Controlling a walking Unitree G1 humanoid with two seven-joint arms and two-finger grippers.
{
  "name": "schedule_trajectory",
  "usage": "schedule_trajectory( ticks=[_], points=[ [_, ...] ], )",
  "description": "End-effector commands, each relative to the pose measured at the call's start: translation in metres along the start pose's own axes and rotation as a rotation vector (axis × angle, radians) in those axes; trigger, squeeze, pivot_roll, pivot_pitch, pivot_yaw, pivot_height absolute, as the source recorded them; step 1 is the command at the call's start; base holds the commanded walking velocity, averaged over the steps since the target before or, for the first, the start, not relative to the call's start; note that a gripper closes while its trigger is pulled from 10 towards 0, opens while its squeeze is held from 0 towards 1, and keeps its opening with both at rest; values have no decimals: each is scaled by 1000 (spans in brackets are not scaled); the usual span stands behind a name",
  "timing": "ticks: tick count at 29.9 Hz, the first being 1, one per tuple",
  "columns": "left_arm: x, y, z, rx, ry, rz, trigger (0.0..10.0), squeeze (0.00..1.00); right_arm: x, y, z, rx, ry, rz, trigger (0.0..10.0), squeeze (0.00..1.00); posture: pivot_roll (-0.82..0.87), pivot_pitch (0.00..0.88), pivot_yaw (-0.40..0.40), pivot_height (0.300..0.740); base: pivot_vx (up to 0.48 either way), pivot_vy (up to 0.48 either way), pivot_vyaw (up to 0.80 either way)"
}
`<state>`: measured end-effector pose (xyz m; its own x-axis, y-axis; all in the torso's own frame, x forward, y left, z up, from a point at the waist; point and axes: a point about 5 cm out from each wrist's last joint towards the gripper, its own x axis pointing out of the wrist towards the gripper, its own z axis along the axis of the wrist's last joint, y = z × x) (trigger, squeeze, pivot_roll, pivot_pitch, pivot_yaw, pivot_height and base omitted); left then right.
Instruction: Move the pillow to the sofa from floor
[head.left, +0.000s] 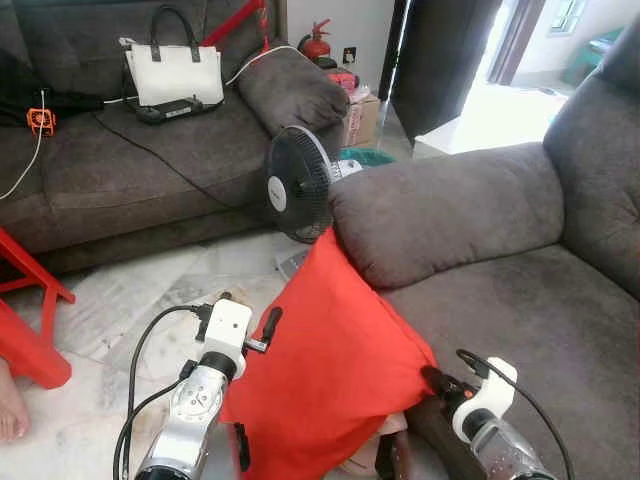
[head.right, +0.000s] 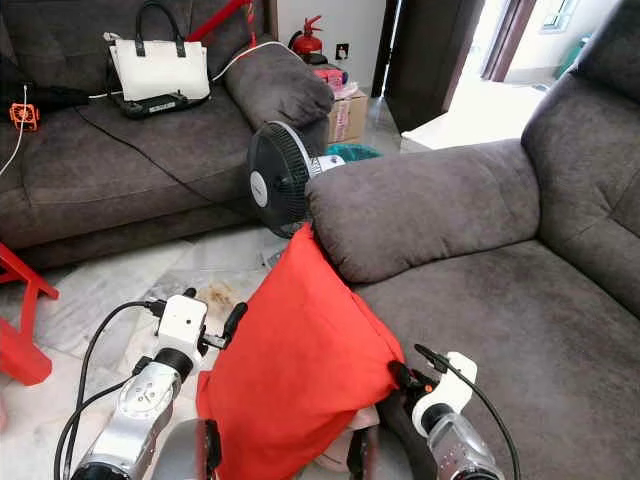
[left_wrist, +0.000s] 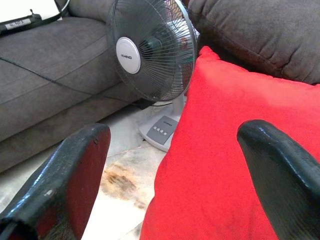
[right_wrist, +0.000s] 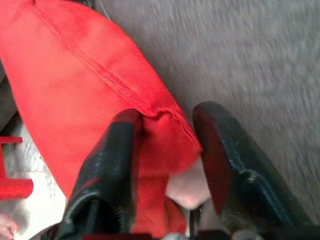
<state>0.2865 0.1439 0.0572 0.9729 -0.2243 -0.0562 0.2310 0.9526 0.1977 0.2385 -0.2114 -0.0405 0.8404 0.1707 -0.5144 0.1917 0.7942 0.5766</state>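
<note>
Near the sofa (head.left: 520, 330) front, my right tool (right_wrist: 165, 145) is clamped on the red pillow's (head.left: 330, 370) corner, left tool (left_wrist: 170, 165) spread apart beside it — lifting underway; next, swing it right onto the seat.

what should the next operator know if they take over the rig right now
Left gripper: open, one finger on each side of the red pillow's left edge, not closed on it.
Right gripper: fingers around the pillow's lower right corner, at the sofa seat edge.
Pillow: held upright between both arms, top corner leaning on the sofa armrest, beside the standing fan.
Done: pillow brought up to the sofa.
Left: lift it onto the seat cushion and release.
</note>
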Motion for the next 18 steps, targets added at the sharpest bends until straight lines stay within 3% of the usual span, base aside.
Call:
schedule_trajectory(
  ticks=[1,5,6,10,11,18],
  points=[
    [0,-2,2,-2,-1,-9,10000,0,-3,-5,-1,7,7,-14,0,0,122,0,-77,571,0,0,0],
    [1,-2,2,-1,-1,-11,10000,0,-6,-9,-5,2,23,-25,0,0,122,0,-77,571,0,0,0],
    [1,-2,2,-1,-1,-10,10000,0,-7,-11,-8,-8,34,-33,10000,0,124,0,-78,571,0,0,0],
    [0,-2,2,-1,1,-8,10000,0,-10,-13,-12,37,36,-30,10000,0,124,0,-81,571,0,0,0],
    [0,-1,2,-1,2,-7,10000,0,-9,-11,-14,39,38,-21,10000,1000,124,0,-81,571,0,0,0],
    [-1,-2,1,-5,5,-6,10000,0,-6,-3,-17,69,21,14,10000,1000,121,0,-82,571,0,0,0]
  ],
)
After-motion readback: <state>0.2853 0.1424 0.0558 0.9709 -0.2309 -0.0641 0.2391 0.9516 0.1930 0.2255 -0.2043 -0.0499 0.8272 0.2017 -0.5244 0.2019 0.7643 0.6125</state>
